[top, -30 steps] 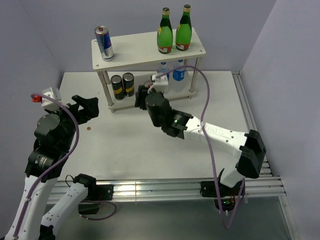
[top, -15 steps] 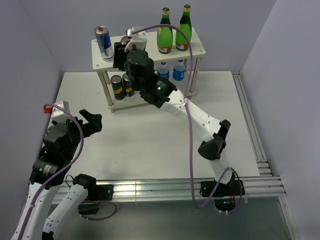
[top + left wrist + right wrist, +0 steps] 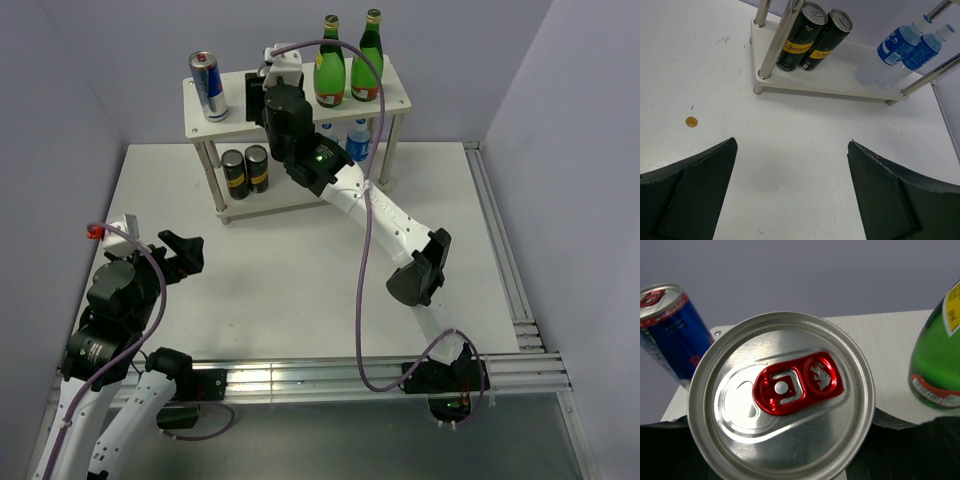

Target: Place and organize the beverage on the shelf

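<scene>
Nearest the bases, the left gripper (image 3: 181,254) hangs over the white table (image 3: 300,270) with its jaws spread wide and nothing between them. It has drawn back toward the near edge since a second ago, when it sat higher and closer to the rack. Its wrist view looks past a small brown spot (image 3: 691,121) to the shelf (image 3: 232,122). On the lower tier, two black cans (image 3: 800,37) with yellow labels stand side by side at the left, and the two water bottles (image 3: 890,52) stand together at the right, all where they were. The right arm has changed most. A second ago its claw was low in front of the lower tier; half a second ago it had risen to the top board close to the blue can (image 3: 208,86). Now the right gripper (image 3: 257,98) sits a little further right, between that can and the two green bottles (image 3: 329,65) at the right end. It is clamped on a silver can (image 3: 781,390) with a red tab, which fills its wrist view, upright. Whether the can's base touches the board cannot be told. The blue can and green bottles have not moved.
</scene>
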